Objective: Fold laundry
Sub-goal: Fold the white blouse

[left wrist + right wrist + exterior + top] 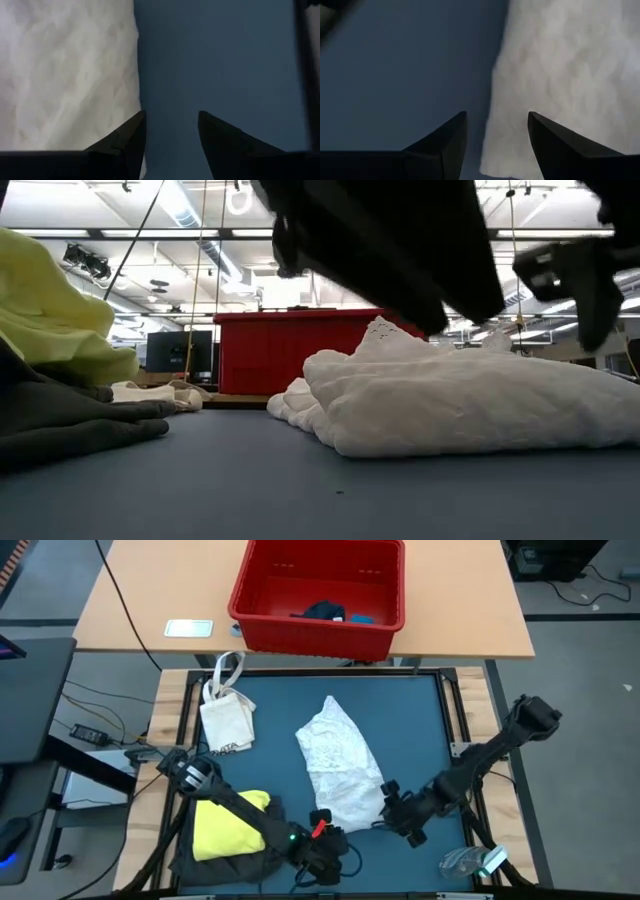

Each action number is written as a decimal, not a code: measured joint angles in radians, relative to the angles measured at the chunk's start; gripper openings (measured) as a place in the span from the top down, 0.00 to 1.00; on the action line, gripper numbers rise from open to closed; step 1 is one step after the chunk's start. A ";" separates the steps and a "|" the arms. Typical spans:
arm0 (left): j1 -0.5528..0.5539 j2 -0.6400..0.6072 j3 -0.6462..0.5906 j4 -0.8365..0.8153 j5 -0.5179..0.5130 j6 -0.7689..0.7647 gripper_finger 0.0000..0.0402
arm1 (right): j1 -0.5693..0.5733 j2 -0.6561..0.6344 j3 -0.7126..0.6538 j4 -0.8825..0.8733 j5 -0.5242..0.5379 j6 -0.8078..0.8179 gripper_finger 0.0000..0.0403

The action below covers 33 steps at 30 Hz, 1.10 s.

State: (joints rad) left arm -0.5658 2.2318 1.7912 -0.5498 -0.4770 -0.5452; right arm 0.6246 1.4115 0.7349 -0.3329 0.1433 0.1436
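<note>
The white cloth (338,767) looked soft, crumpled and lacy at its edge, thoroughly matt. The yellow T-shirt (228,824) was plain knit fabric over a dull dark grey garment (70,420). The tabletop (405,720) showed a smooth matt blue-grey mat. The red basket (318,592) was hard, faintly glossy plastic.

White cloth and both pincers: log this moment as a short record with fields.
white cloth: lying crumpled on the mat's middle, held by neither arm
left pincer: open, empty, at the cloth's near left edge
right pincer: open, empty, at the cloth's near right edge
yellow T-shirt: on a dark grey garment, near left corner
white bag: far left of mat
red basket: on the table beyond, holding dark and blue pieces
</note>
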 joint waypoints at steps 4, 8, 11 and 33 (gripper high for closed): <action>0.018 0.000 -0.083 0.018 0.000 -0.044 0.54 | 0.026 0.108 0.000 0.002 0.147 0.097 0.47; 0.045 0.000 -0.171 0.034 0.009 -0.175 0.56 | 0.014 0.211 0.005 0.021 0.170 0.173 0.51; 0.064 -0.006 -0.174 0.033 0.058 -0.246 0.64 | 0.007 0.249 0.008 0.033 0.103 0.230 0.63; 0.240 0.000 0.455 -0.775 0.238 -0.044 1.00 | -0.425 -0.137 0.091 -0.092 -0.459 0.362 0.97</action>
State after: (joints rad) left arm -0.3255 2.2320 2.2461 -1.3246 -0.2388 -0.5891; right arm 0.1999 1.2745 0.8259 -0.4254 -0.3162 0.5058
